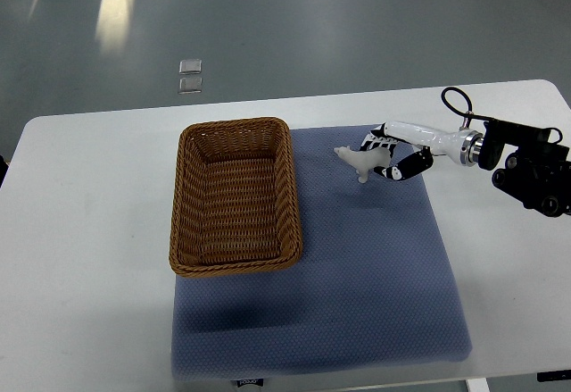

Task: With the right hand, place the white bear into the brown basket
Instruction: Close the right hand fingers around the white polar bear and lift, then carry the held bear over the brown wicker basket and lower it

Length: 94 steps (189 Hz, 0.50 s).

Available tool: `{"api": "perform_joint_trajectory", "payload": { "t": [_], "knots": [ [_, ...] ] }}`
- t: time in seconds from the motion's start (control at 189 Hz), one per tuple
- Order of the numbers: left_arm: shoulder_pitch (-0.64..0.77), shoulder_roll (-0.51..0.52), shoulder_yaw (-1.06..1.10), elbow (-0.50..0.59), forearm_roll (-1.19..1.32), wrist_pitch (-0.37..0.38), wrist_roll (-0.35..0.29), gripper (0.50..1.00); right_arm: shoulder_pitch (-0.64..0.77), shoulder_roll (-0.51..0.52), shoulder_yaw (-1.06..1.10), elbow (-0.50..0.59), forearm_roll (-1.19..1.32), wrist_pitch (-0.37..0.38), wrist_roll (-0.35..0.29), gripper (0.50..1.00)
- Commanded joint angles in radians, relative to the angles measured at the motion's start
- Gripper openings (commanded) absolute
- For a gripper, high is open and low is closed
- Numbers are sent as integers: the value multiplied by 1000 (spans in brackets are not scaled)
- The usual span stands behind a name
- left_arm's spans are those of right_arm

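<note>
A small white bear (355, 160) hangs just above the blue mat (375, 267), held by my right hand (385, 155), whose white and black fingers are curled around its rear half. The arm reaches in from the right edge. The bear's head points left toward the brown wicker basket (189, 196), which stands on the mat's left part, a short gap from the bear. Nothing lies inside the basket. My left hand does not show.
The white table (80, 231) carries the mat and basket. The right arm's black wrist joint (531, 173) sits near the table's right edge. Grey floor lies beyond the far edge, with a small clear object (190, 75) on it.
</note>
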Motion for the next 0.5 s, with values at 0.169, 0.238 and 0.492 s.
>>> {"api": "perform_joint_trajectory", "payload": {
  "t": [0.169, 0.238, 0.492],
  "knots": [
    [0, 0, 0, 5, 0, 0, 0, 1000, 124, 51, -1, 7, 1, 2, -4, 500],
    [0, 0, 0, 6, 0, 0, 0, 1000, 166, 71, -4, 7, 1, 7, -4, 500],
    [0, 0, 0, -3, 0, 0, 0, 1000, 292, 226, -104, 6, -11, 11, -11, 500]
  ]
}}
